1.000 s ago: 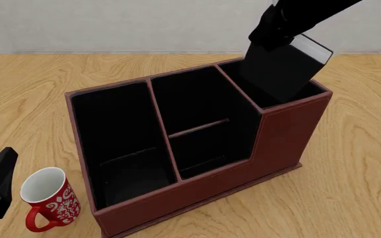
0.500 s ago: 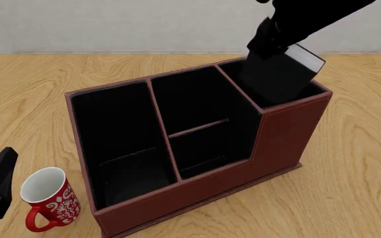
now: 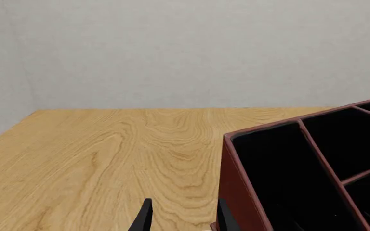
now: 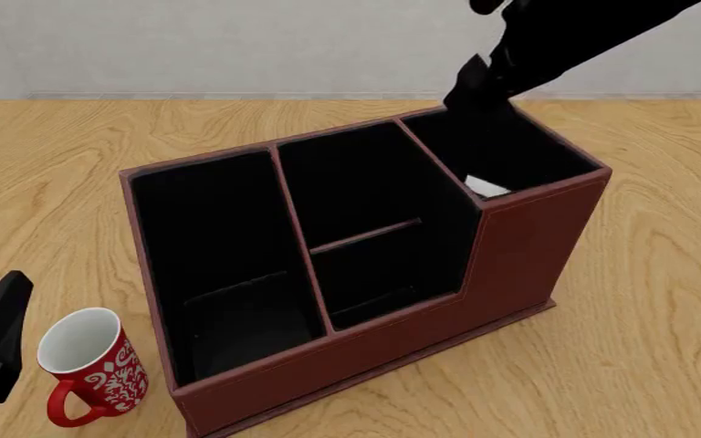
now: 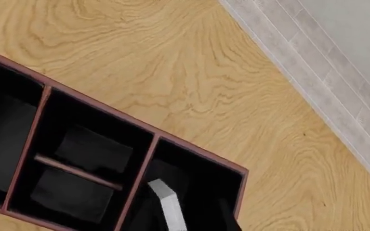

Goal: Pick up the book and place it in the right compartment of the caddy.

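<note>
Wood-grain table [image 4: 70,164] bears leathery caddy [image 4: 521,265]; book [image 4: 487,187] inside right compartment [image 4: 515,155]; right pincer [image 4: 473,87] unclear, left pincer [image 3: 179,216] spread.

Even, soft light; sharp renders, faint shadows

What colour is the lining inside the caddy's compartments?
Black throughout, set against the caddy's reddish-brown outer walls and rims. The front view shows it best.

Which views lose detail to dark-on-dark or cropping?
Front view: book shows only a white sliver in the black right compartment; right gripper a featureless silhouette. Right wrist view: page edge crisp, fingers cropped. Left wrist view: sharp, flat light.
</note>
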Available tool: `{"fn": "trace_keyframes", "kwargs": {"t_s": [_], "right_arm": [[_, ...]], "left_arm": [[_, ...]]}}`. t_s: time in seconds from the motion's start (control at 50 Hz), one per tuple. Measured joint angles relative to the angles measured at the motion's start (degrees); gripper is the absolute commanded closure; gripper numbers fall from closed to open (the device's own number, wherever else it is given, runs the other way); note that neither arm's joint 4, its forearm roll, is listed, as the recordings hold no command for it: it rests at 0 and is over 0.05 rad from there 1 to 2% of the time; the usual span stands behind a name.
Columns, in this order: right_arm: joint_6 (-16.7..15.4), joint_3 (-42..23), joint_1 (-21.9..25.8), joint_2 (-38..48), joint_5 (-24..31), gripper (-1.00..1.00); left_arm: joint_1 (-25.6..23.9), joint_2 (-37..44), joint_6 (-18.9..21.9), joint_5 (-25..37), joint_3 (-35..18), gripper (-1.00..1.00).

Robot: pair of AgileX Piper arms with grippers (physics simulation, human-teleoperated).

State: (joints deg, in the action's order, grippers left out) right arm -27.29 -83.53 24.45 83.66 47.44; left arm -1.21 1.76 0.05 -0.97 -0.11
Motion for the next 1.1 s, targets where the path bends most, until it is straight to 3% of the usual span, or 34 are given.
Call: {"fn": "trace_keyframes", "kwargs": {"t_s": [0.76,1.1], "right_arm": [[0.5,0.3,-0.4,-6.3,-0.5,-1.00],[1.1,6.3,-1.1,-13.6,-7.4,-1.00]], "left_arm": [[0.0,0.0,0.0,0.0,0.0,-1.00],[0.0,0.0,0.0,0.0,0.0,-1.00]]}}
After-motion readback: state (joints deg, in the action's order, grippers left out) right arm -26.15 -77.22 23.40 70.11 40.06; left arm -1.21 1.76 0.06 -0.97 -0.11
